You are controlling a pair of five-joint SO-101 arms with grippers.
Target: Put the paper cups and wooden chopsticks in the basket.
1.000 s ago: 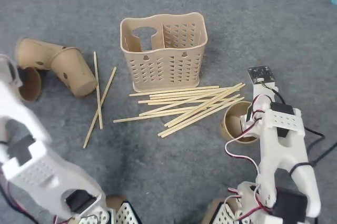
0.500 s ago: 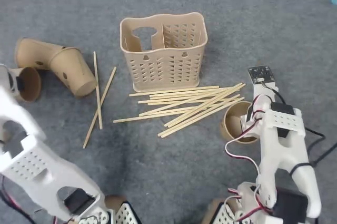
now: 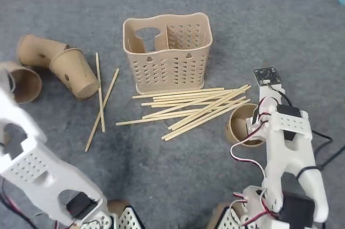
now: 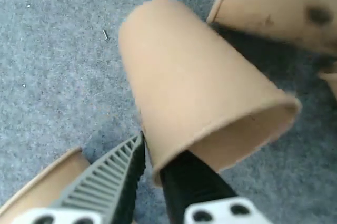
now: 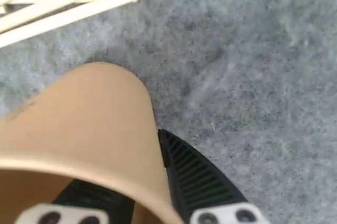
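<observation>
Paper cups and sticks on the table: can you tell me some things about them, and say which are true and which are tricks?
1. The basket stands upright on the grey carpet. True.
2. The chopsticks are inside the basket. False: they lie on the carpet beside it.
3. The left claw pinches a paper cup by its rim. True.
4. The right claw holds nothing. False: it is shut on the wall of a second cup, with one finger inside the cup and one outside.
</observation>
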